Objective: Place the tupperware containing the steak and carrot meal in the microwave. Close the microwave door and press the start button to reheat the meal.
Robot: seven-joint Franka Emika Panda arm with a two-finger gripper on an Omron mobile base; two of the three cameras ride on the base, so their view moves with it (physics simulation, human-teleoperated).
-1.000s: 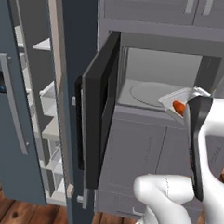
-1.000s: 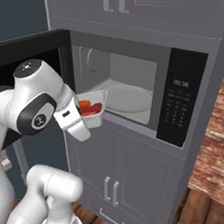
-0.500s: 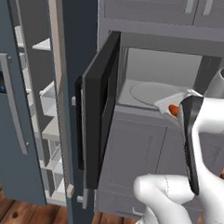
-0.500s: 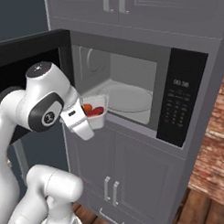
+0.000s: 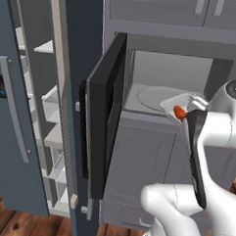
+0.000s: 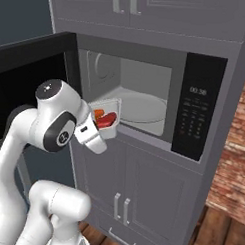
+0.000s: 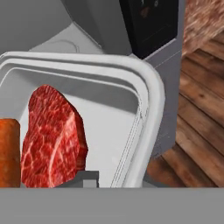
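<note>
The fridge point(image 5: 22, 110) stands tall and blue-grey at the left, its door open, and the left base view shows pale shelves inside. Beside it the microwave point(image 6: 145, 103) sits in grey cabinets point(image 6: 137, 185), with a smooth light grey cavity and a round pale turntable point(image 6: 140, 107). The door point(image 5: 102, 134) is a flat black panel with a grey edge, swung wide open toward the fridge. The right base view shows the dark control panel point(image 6: 195, 107) with small buttons, which lies outside the left base view.

The tupperware point(image 6: 105, 116) is in the air at the front edge of the cavity opening, not yet on the turntable. It is a shallow white tray with rounded corners and a flared rim. The gripper point(image 6: 96, 131) carries it from below the near rim; I cannot tell exactly how the fingers stand, because the tray covers them.

In the hand view the steak point(image 7: 52, 140) is red and marbled, and the carrot point(image 7: 8, 153) lies orange just beside it. A wooden floor point(image 7: 197, 118) shows at the right.
</note>
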